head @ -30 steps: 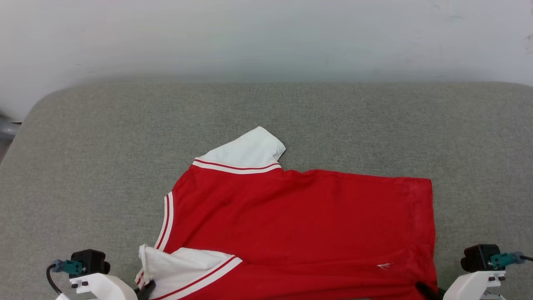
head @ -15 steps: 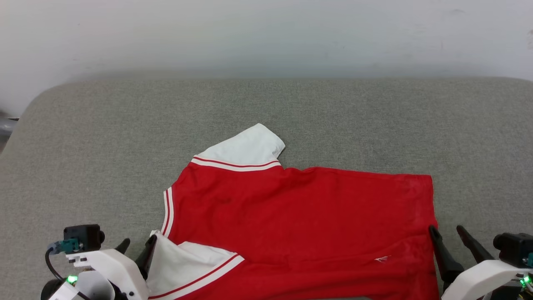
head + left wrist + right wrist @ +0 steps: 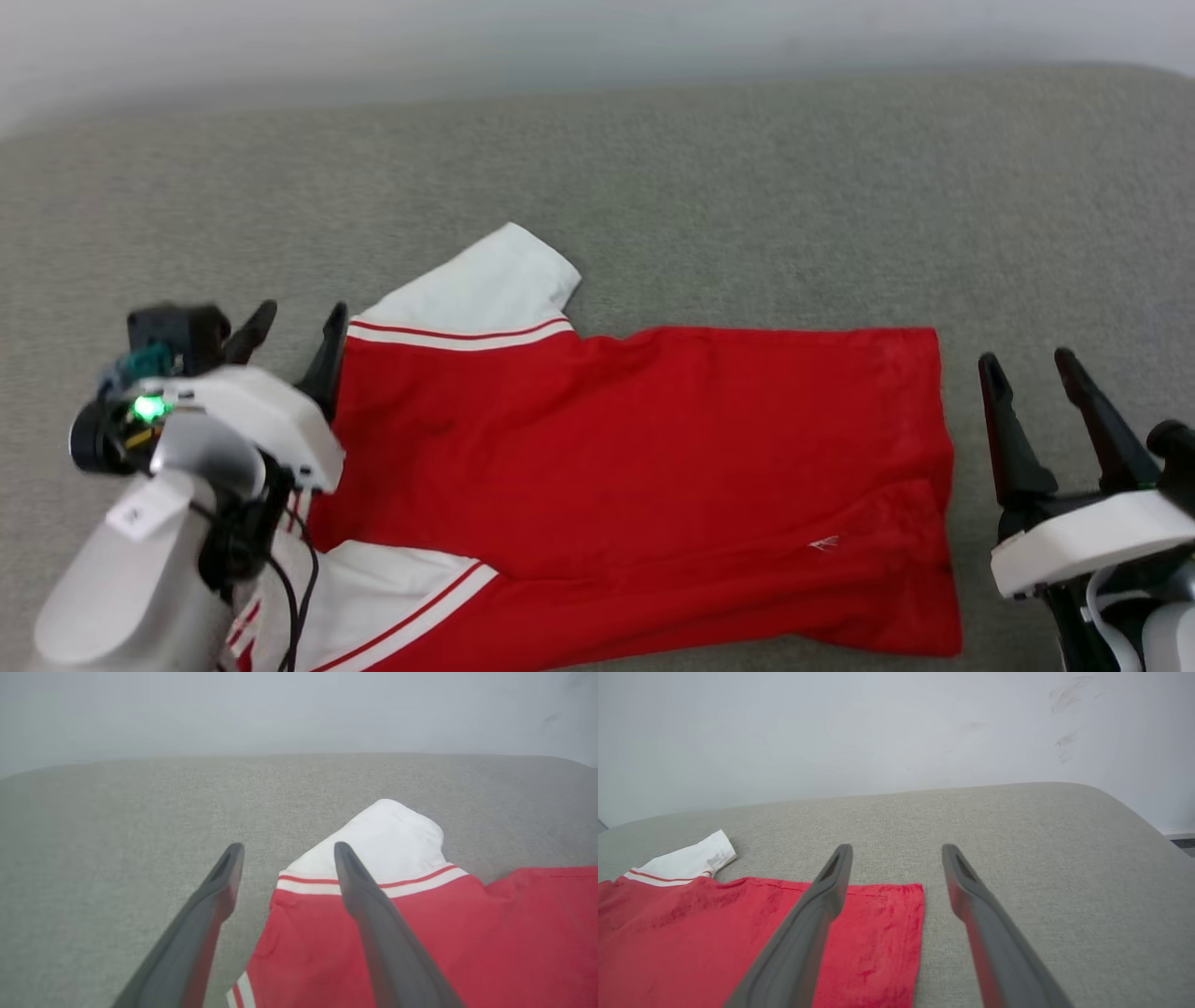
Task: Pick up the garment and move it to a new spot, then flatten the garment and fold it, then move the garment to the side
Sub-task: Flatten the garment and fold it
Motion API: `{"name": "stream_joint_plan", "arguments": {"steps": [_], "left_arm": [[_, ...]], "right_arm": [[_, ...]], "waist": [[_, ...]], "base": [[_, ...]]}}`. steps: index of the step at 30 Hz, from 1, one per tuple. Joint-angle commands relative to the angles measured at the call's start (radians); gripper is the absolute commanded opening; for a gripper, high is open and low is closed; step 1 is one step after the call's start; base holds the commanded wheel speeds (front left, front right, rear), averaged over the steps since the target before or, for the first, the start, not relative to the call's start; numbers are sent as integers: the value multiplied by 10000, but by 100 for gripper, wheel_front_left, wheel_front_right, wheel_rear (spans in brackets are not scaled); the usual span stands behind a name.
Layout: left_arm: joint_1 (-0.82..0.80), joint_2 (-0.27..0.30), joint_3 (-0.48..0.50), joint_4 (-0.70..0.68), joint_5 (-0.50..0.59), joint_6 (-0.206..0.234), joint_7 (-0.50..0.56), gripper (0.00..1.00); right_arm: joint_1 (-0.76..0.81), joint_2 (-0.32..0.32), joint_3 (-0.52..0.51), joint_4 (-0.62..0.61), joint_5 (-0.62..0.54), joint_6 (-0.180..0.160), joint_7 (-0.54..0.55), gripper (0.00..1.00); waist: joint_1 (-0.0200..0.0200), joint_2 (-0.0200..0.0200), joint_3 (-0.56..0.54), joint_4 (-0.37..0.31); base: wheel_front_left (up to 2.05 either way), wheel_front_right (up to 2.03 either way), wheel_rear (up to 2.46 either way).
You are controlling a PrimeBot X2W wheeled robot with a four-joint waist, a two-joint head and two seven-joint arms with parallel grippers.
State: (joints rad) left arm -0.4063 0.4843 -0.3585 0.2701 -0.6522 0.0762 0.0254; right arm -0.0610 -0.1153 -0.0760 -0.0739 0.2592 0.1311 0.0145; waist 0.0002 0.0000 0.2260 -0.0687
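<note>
The garment point(image 3: 635, 448) is a red jersey T-shirt. It lies spread on the grey upholstered surface point(image 3: 747, 187), from the centre of the head view toward 6 o'clock. One white sleeve point(image 3: 485, 280) points out at 11 o'clock of the body. The other sleeve point(image 3: 373, 588) lies turned in over the red cloth at 7 o'clock. The hem point(image 3: 938, 467) runs along the 3 o'clock side.

The cloth looks thin, soft and very light. I judge that it is limp, so it will sag and crease when it is lifted by one point only. It is not fragile, but a single layer can slip out of a shallow pinch. The better places to take hold are the edges: the shoulder seam beside the striped trim point(image 3: 364, 884), and a corner of the hem point(image 3: 917, 889). With two holds well apart, the cloth should stay stretched between them.

The left gripper point(image 3: 301, 313) is at 9 o'clock of the garment, beside the far shoulder. Its jaws are wide apart and hold nothing. One finger point(image 3: 355, 882) crosses in front of the trim, and I cannot tell if it touches the cloth. The right gripper point(image 3: 1027, 362) is at 3 o'clock, just beside the hem. It is also fully spread and empty, with no contact to the cloth.
</note>
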Motion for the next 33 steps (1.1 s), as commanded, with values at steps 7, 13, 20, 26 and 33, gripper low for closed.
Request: {"name": "stream_joint_plan", "arguments": {"steps": [7, 13, 20, 26, 33], "left_arm": [[-2321, 45, -562, 1385, -137, -1144, 1484, 100], [-3780, 254, -1060, 2465, -464, -1783, 3269, 100], [-4938, 607, -1765, 3317, -979, -2035, 5592, 100], [-5130, 791, -2688, 3791, -1377, -2062, 8030, 2], [-5584, 898, -3113, 3271, -1420, -2070, 8380, 0]], "right_arm": [[-704, 124, 184, 51, -107, -9, -163, 100], [-1086, 205, 385, 388, 49, -9, -366, 100], [-1346, 337, 548, 905, 276, -9, -594, 100], [-1511, 390, 594, 1408, 619, -9, -718, 100], [-2044, -74, 692, 2075, 1574, -9, -320, 100]], "waist": [[-2, 0, 1155, -1118], [-2, 0, 1603, -1565], [-2, 0, 2046, -1985], [-2, 0, 2227, -2267], [-2, 0, 2238, -2294]], "base": [[0, 0, 0], [0, 0, 0], [0, 0, 0], [0, 0, 0], [0, 0, 0]]}}
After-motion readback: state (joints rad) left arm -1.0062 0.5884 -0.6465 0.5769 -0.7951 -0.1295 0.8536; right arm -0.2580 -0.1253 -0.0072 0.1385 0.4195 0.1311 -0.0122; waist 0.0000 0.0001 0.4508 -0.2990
